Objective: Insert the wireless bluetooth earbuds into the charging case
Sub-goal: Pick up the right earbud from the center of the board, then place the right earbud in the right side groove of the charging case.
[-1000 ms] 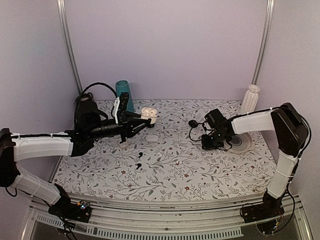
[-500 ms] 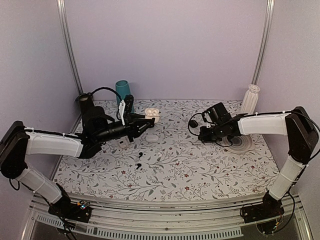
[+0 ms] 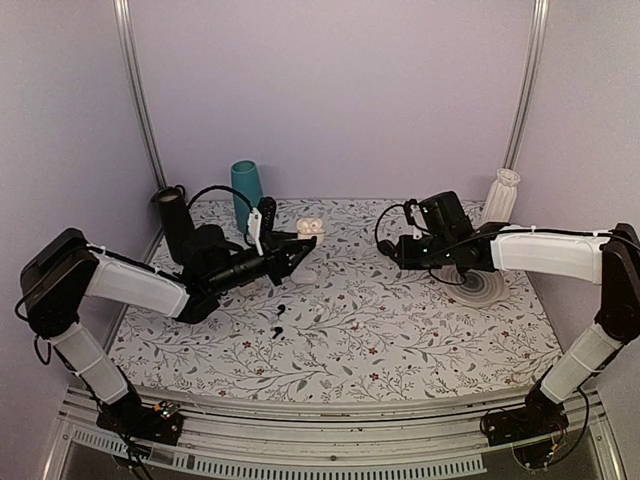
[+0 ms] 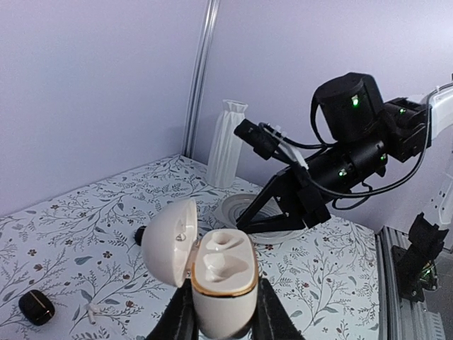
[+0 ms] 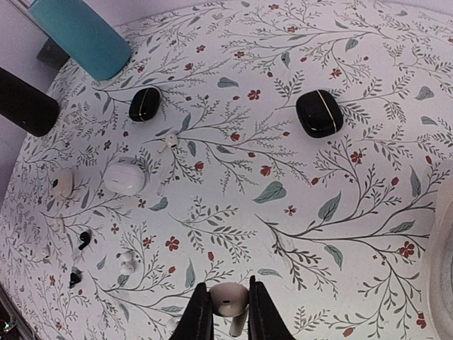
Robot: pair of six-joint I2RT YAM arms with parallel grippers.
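Observation:
My left gripper (image 4: 222,315) is shut on the glossy white charging case (image 4: 221,282), held upright above the table with its lid (image 4: 168,241) swung open to the left. Both hollows inside show no earbud. From above, the case (image 3: 308,228) sits near the back middle, at the tips of the left gripper (image 3: 298,246). My right gripper (image 5: 225,306) is shut on a white earbud (image 5: 228,299), stem pointing down, above the floral table. It hovers (image 3: 395,250) to the right of the case, apart from it. More white earbuds (image 5: 127,262) and black ones (image 5: 83,239) lie loose on the table.
Two black pebble-shaped cases (image 5: 144,104) (image 5: 319,112) and a closed white case (image 5: 124,178) lie on the table. A teal cup (image 3: 247,190) and a black cylinder (image 3: 175,215) stand at the back left, a white vase (image 3: 503,195) and a white ribbed disc (image 3: 482,285) at the right.
The left arm has reached a little further to the right. The right gripper has moved back and left with the earbud, closer to the case. The left gripper still holds the open case.

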